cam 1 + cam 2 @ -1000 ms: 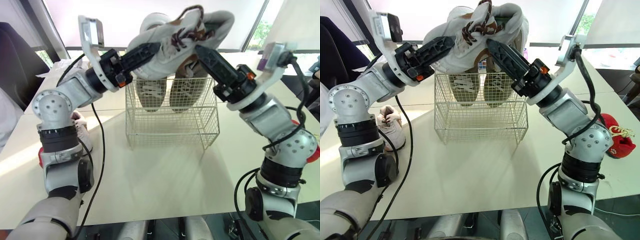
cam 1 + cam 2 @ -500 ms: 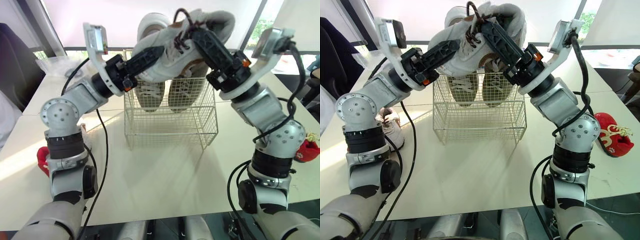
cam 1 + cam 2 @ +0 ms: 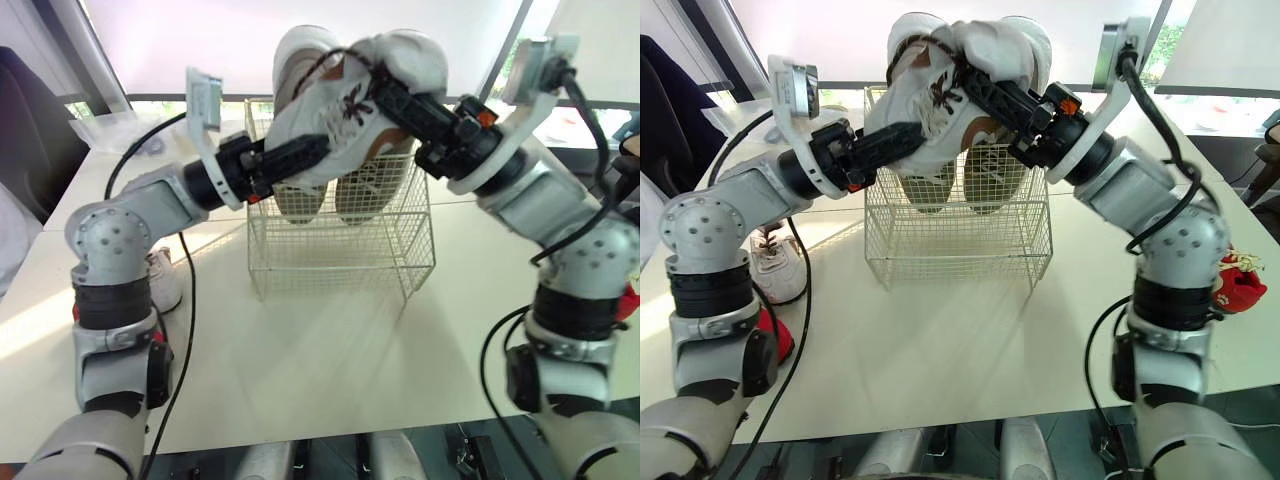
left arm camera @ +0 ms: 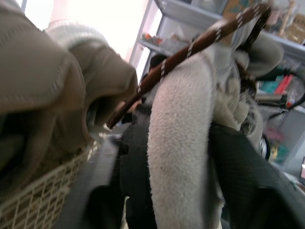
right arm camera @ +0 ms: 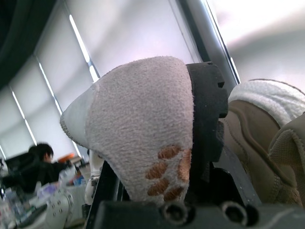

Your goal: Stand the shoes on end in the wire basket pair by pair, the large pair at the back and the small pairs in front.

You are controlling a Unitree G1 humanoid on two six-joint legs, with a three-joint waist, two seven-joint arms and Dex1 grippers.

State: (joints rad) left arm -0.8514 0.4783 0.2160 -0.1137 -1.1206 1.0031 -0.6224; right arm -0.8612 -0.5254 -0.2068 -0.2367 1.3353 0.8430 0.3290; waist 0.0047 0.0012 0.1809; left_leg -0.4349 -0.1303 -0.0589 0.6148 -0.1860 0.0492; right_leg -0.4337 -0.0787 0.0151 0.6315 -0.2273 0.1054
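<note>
Left gripper [image 3: 314,150] lets go of and right gripper [image 3: 386,86] pinches the white sneaker [image 3: 335,112] above the wire basket [image 3: 340,255]; it should go down toe-first, ahead of the tan pair [image 3: 362,195].

No word, number or brand name could be read in any of the views. The clearest sign was an orange-brown paw-print figure [image 5: 170,174] stamped on the pale grey suede shoe [image 5: 143,124], seen close in the right wrist view. It was made of a few rounded spots and carried no letters.
</note>
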